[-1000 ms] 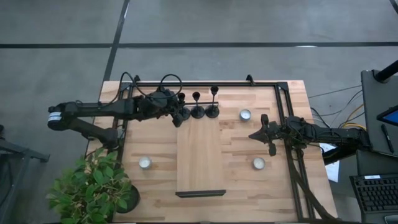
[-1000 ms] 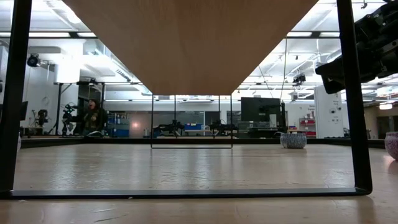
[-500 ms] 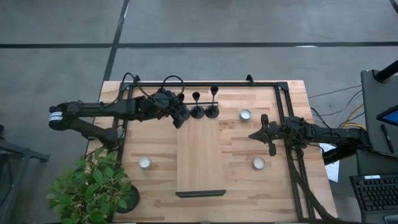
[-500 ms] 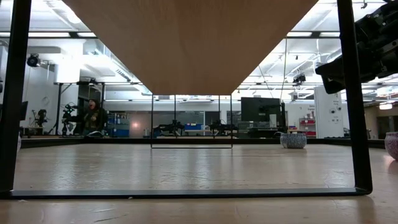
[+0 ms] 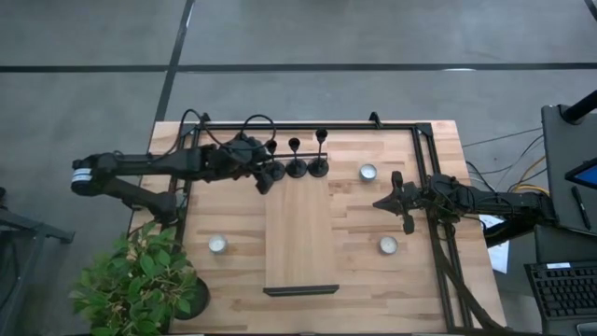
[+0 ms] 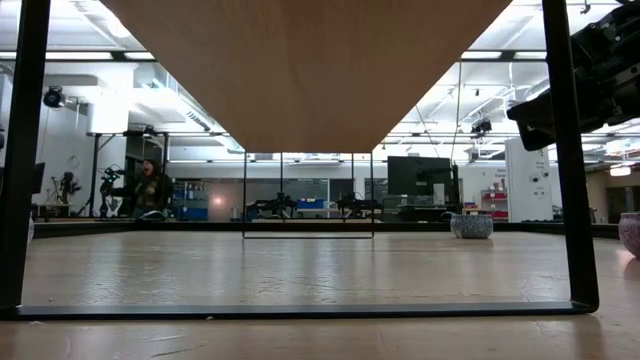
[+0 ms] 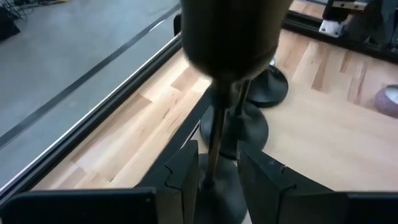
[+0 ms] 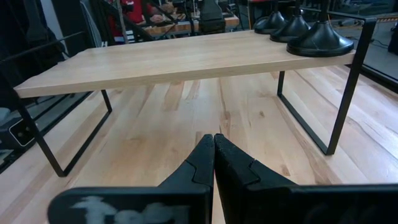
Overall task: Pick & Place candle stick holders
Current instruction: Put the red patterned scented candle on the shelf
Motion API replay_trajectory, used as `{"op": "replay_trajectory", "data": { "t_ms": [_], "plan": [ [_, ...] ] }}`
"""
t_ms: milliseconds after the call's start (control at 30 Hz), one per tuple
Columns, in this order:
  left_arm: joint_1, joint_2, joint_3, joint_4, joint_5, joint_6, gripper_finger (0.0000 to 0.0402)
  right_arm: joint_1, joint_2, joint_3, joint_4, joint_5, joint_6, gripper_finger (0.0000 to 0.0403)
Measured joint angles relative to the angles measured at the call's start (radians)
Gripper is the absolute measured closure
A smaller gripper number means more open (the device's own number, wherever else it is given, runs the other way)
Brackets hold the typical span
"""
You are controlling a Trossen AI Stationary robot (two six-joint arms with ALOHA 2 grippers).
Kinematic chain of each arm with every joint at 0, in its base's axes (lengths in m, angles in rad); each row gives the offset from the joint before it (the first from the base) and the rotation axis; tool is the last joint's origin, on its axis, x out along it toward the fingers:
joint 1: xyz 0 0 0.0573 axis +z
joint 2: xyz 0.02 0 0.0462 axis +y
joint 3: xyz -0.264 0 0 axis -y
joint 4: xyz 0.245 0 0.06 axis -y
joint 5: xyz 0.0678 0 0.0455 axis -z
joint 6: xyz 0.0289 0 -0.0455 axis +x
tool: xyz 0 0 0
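Note:
Three black candle stick holders (image 5: 296, 166) stand in a row by their round bases on the far end of a raised wooden shelf (image 5: 300, 233). My left gripper (image 5: 268, 175) is at the leftmost holder (image 5: 273, 159). It is open, with one finger on each side of the thin stem (image 7: 211, 146), just above the base (image 7: 219, 194). That holder's cup (image 7: 236, 37) looms blurred in front of the wrist camera. My right gripper (image 5: 378, 203) waits shut over the table to the right of the shelf. From there it sees the three bases (image 8: 320, 38) on the shelf top (image 8: 174, 59).
White tealights in silver cups sit on the table at the far right (image 5: 367, 172), near right (image 5: 388, 245) and near left (image 5: 217, 244). A black frame (image 5: 420, 126) borders the table. A potted plant (image 5: 140, 280) stands at the near left corner. The shelf's near half is bare wood.
My left gripper has opened its fingers around the leftmost holder's stem while staying in place. The holder stands on the shelf where it was. My right arm has kept still.

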Motion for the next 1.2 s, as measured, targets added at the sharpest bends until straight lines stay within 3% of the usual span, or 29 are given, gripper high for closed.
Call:
{"op": "replay_trajectory", "data": {
  "t_ms": [400, 600, 1200],
  "plan": [
    [-0.018, -0.067, -0.003, -0.189, 0.067, -0.066, 0.0293, 0.0, 0.0, 0.0, 0.0, 0.0, 0.0, 0.0394],
    [-0.067, -0.106, -0.065, -0.2, 0.114, -0.076, 0.0293, 0.0, 0.0, 0.0, 0.0, 0.0, 0.0, 0.0394],
    [-0.328, -0.282, -0.271, -0.277, 0.182, -0.204, 0.0293, 0.0, 0.0, 0.0, 0.0, 0.0, 0.0, 0.0394]
  ]
}}
